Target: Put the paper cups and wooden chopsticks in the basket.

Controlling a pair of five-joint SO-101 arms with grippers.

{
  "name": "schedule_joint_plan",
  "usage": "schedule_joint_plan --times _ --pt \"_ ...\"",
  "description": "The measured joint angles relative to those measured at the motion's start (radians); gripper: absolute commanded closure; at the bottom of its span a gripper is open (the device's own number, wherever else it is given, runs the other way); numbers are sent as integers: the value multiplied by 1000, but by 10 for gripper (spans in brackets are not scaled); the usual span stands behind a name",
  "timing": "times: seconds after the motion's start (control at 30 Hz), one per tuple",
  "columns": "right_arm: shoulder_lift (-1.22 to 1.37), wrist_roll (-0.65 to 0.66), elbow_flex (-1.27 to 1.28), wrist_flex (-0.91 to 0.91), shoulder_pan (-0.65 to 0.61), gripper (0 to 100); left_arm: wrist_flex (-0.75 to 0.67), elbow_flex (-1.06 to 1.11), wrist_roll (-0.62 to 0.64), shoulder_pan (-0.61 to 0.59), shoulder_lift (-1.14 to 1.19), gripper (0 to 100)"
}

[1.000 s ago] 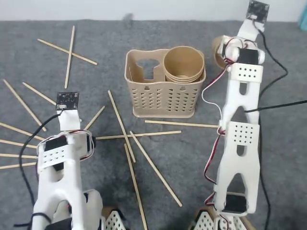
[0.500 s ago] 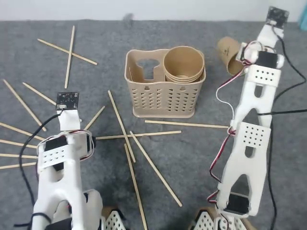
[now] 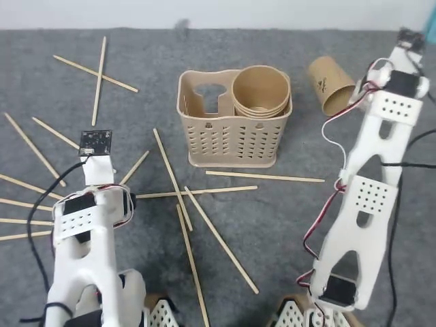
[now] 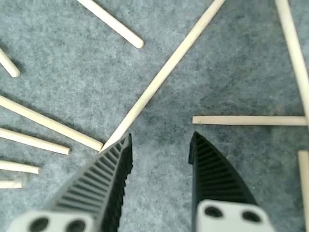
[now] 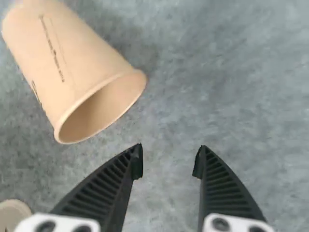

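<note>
Left wrist view has the left hand (image 4: 159, 145) spread above bare table (image 4: 231, 58) among scattered chopsticks (image 4: 164, 72). Farther out, the basket (image 3: 228, 139) holds nested cups (image 3: 261, 88). At its 2 o'clock a loose paper cup (image 5: 63, 72) lies on its side, the right hand (image 5: 169, 154) spread near its mouth, not touching. A pinch on the round wall might roll or crush it. Print along its side is too small to read.

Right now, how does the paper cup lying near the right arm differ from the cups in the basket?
The loose cup lies on its side, mouth sideways; the stacked cups stand upright, mouths up. The loose cup is alone, outside the basket; the stacked cups nest together in one compartment. All look like the same tan paper.
</note>
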Motion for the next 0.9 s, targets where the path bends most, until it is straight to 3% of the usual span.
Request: schedule_joint_plan --times 0.23,0.57,0.9 --pt "-61 31 51 0 12 812 0 0 0 0 0 816" --pt "-359 31 445 0 -9 812 0 0 0 0 0 816" --pt "-394 31 460 -9 -109 812 0 0 0 0 0 816"
